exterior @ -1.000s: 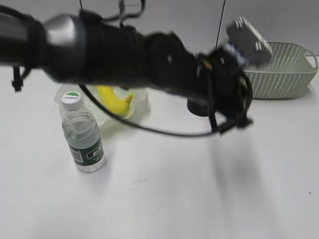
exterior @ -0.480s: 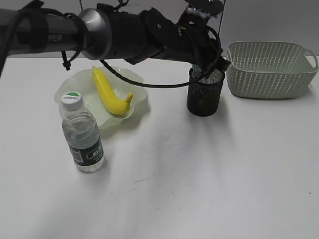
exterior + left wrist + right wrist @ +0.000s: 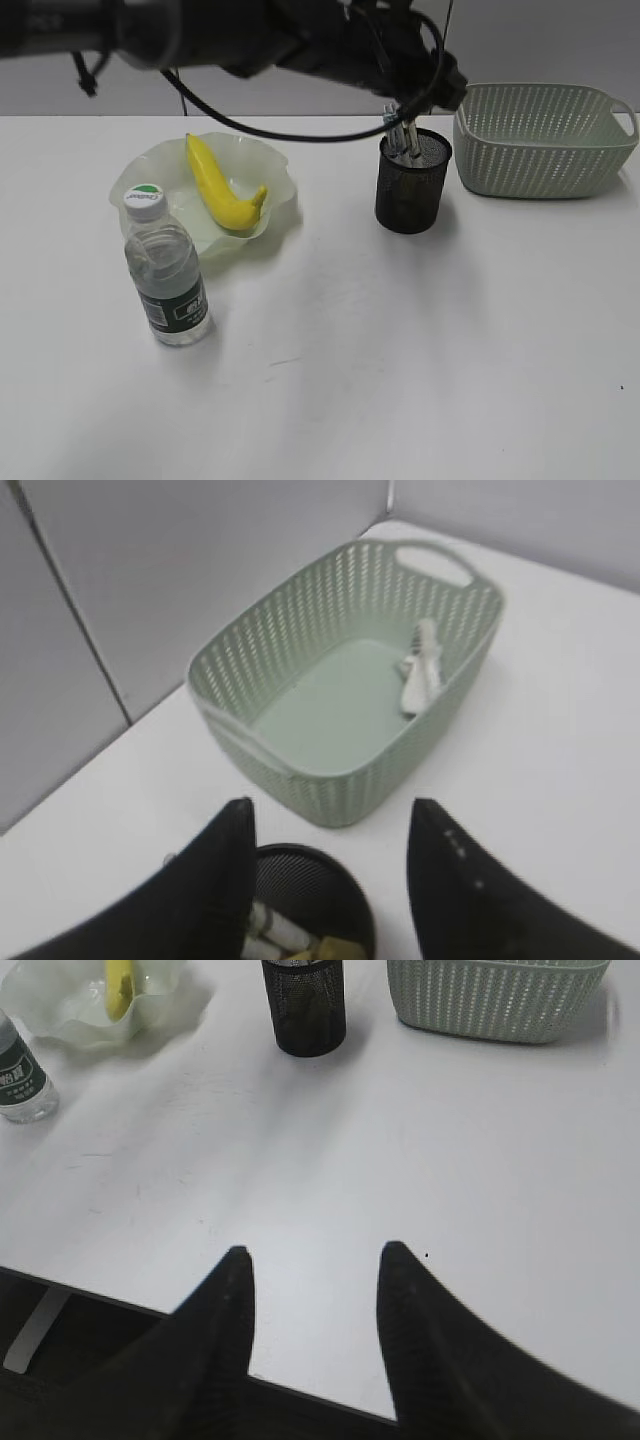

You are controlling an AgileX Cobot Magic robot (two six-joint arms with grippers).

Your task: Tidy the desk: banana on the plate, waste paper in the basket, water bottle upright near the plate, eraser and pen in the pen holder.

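The yellow banana (image 3: 222,185) lies on the pale-green plate (image 3: 150,165). The water bottle (image 3: 165,270) stands upright in front of the plate. The black mesh pen holder (image 3: 412,185) holds pens and a yellowish eraser (image 3: 335,948). The waste paper (image 3: 422,668) lies inside the grey-green basket (image 3: 290,680). My left gripper (image 3: 330,825) is open and empty just above the pen holder (image 3: 320,875). My right gripper (image 3: 312,1265) is open and empty over the desk's front edge, out of the exterior view.
The basket (image 3: 545,140) stands at the back right beside the pen holder. The left arm (image 3: 250,35) stretches across the back of the desk (image 3: 400,350) above the plate. A grey wall stands behind the desk.
The left arm has risen to above the pen holder; pens now stick up in the holder.
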